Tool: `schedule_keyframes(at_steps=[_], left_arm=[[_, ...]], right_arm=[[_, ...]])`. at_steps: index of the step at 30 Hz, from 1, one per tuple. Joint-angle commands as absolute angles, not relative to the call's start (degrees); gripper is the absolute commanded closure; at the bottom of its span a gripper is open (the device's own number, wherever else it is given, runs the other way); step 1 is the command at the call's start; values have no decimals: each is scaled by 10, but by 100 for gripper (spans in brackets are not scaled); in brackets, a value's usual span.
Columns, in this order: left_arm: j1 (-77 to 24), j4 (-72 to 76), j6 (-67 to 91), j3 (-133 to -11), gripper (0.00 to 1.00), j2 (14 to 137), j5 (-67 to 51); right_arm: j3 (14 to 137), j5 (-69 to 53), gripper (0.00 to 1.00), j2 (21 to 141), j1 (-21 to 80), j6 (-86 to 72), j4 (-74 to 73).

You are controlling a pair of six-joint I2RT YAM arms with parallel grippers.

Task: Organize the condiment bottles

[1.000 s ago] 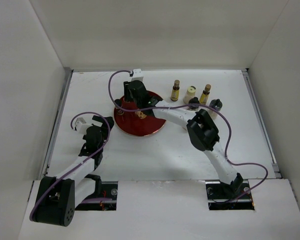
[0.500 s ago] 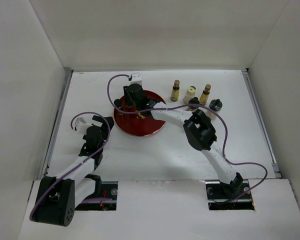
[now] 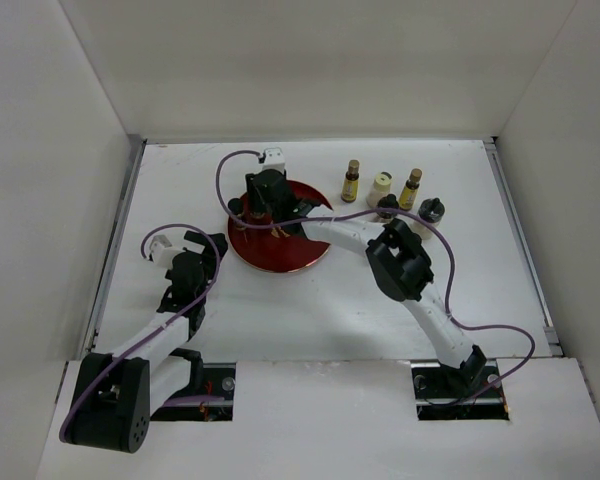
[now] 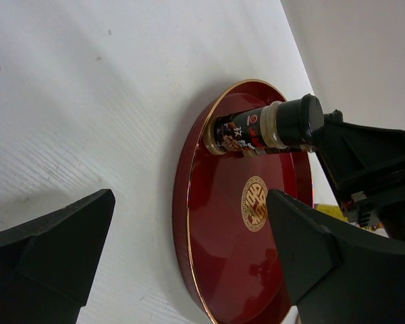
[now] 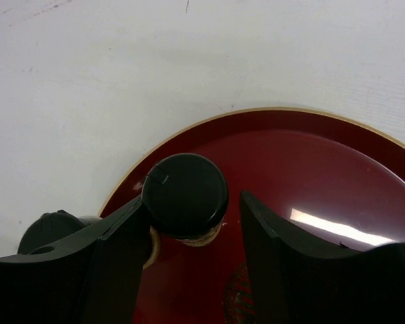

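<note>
A dark condiment bottle [image 5: 185, 194] with a black cap stands upright at the back left of the round red tray [image 3: 285, 258]. My right gripper [image 5: 191, 200] is open around its cap: the left finger [image 5: 115, 256] touches the cap and the right finger [image 5: 283, 256] stands clear of it. The left wrist view shows the same bottle [image 4: 256, 131] just inside the tray rim [image 4: 189, 202]. My left gripper [image 4: 189, 202] is open and holds nothing, above the table left of the tray. Several more condiment bottles stand right of the tray, toward the back: an amber one [image 3: 351, 181], a cream one [image 3: 380, 186] and another amber one [image 3: 411, 188].
Two dark black-capped bottles [image 3: 388, 207] [image 3: 431, 210] stand by my right forearm, right of the tray. White walls enclose the table on the left, back and right. A purple cable loops over the tray and my right arm.
My right gripper's jaws have widened, and a gap now shows on one side of the dark bottle's cap. The wrist shifted slightly downward. The left arm has not moved.
</note>
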State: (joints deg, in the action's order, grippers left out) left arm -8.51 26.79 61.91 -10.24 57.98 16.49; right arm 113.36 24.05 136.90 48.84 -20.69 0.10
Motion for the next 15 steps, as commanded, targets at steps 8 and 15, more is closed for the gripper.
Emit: schedule_keyframes(at_steps=[8, 15], left_arm=[[-81, 297, 612, -104, 0, 571, 164], [-84, 297, 611, -105, 0, 571, 163]], right_arm=[[1075, 242, 30, 1297, 496, -228, 55], [1028, 230, 28, 1238, 499, -241, 74]])
